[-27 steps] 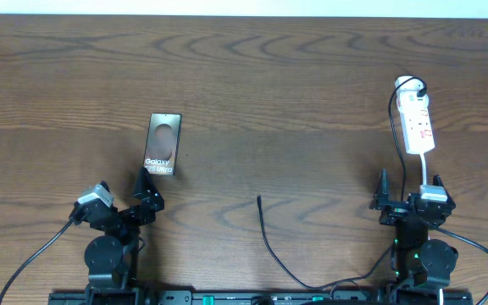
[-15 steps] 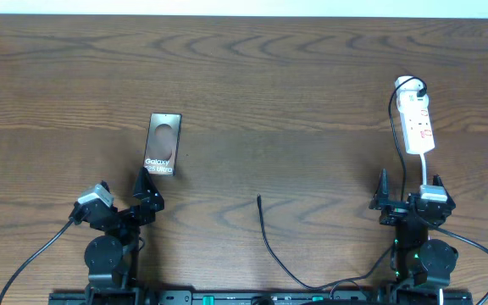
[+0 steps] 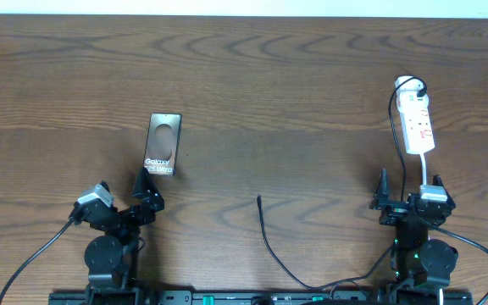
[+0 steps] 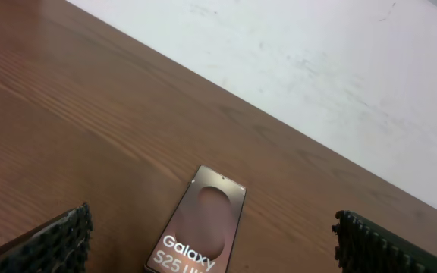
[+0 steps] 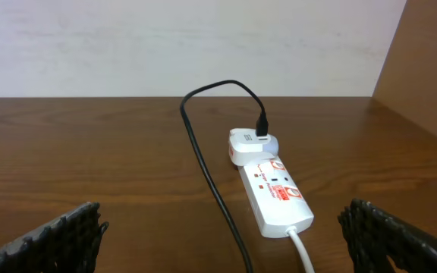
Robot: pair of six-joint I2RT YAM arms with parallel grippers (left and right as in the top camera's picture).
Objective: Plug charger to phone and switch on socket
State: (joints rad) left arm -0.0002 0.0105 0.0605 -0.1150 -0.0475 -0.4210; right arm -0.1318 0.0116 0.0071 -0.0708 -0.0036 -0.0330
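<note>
The phone (image 3: 163, 144) lies flat on the left half of the table, screen up with white "Galaxy S25 Ultra" lettering; it also shows in the left wrist view (image 4: 202, 231). The charger's black cable ends in a small plug tip (image 3: 259, 200) at the table's front middle, lying loose. The socket, a white power strip (image 3: 417, 121), lies at the right with a white adapter and the black cable plugged at its far end (image 5: 252, 142). My left gripper (image 3: 146, 188) is open just in front of the phone. My right gripper (image 3: 402, 196) is open, in front of the socket.
The socket's white lead (image 3: 426, 167) runs from the strip toward the right arm. The black cable (image 3: 394, 135) runs beside the strip on its left and loops along the front edge (image 3: 295, 275). A white wall lies beyond the table's far edge (image 4: 332, 68).
</note>
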